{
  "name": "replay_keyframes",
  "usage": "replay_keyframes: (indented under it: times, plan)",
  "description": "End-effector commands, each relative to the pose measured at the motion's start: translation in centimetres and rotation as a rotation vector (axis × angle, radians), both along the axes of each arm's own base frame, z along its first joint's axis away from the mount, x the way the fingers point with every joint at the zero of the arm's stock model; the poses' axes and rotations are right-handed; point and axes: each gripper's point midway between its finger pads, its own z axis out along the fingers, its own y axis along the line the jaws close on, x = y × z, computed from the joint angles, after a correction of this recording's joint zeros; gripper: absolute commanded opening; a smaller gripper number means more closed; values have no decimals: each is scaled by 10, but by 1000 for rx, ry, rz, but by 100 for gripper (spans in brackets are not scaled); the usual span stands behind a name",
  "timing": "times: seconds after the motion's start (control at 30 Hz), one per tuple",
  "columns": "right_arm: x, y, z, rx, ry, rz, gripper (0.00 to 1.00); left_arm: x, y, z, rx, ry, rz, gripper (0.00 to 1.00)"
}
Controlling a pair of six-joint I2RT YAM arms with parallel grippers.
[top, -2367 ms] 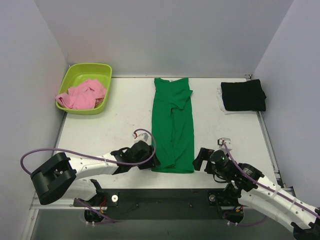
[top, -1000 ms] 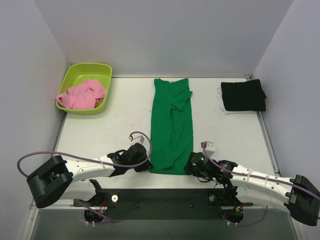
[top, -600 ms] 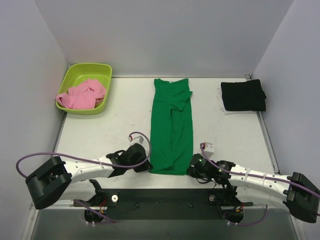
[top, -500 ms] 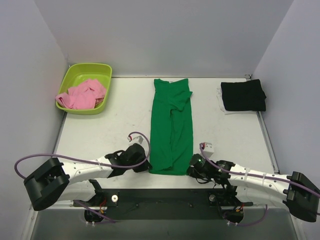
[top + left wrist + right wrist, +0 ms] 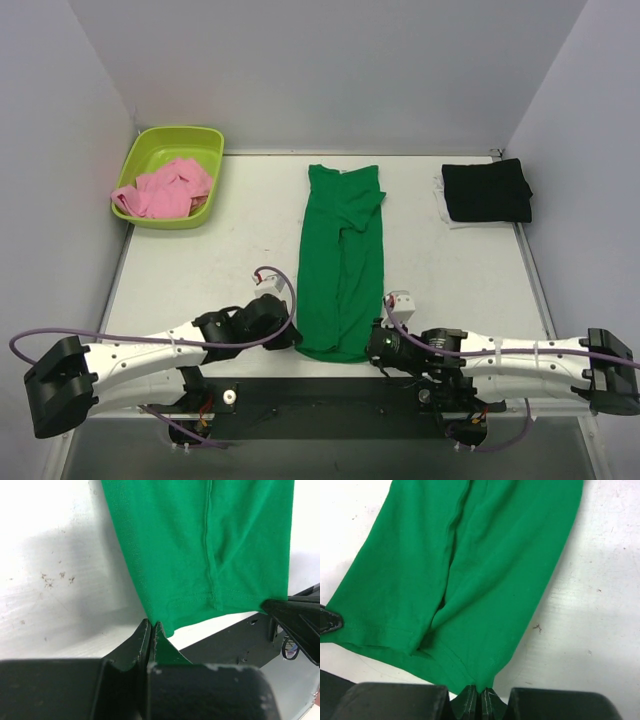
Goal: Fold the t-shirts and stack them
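While reaching inward, low along the near edge of the table [image 5: 200, 270], left gripper [image 5: 151, 626] clamped shut on green t-shirt [image 5: 343, 260] hem corner, right gripper [image 5: 481, 692] pinched shut on opposite corner.

Left wrist view: green t-shirt [image 5: 210, 545] runs off frame at 12 o'clock, and its hem corner is buried between the pinched fingers of the left gripper [image 5: 151, 630]. Right wrist view: the other hem corner is likewise swallowed by the right gripper [image 5: 481, 694]. Top view: white item [image 5: 441, 205] peeks out at 9 o'clock from under the black t-shirt [image 5: 487, 190], mostly covered and unidentifiable.
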Motion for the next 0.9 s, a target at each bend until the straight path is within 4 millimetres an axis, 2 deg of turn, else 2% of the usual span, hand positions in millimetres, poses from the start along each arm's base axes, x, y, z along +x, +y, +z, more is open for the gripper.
replay_keyframes:
  times: [0.0,0.07,0.2,0.43,0.7,0.83,0.87]
  plan:
    - [11,-2,22,-32,-96,-41,0,2,-5,25,-22,-43,19,0]
    - [17,-4,31,-46,-133,-48,0,7,-6,39,-35,-70,27,0]
    - [31,-2,61,-37,-216,-57,0,16,-6,60,-37,-118,28,0]
    - [57,-6,89,-66,-262,-85,0,46,-18,87,-52,-175,24,0]
    - [92,-25,101,-109,-279,-153,0,89,-28,100,-79,-197,29,0]
    - [112,-28,92,-103,-227,-169,0,115,-38,97,-71,-198,34,0]
    - [121,-34,91,-101,-218,-199,0,123,-38,102,-80,-205,47,0]
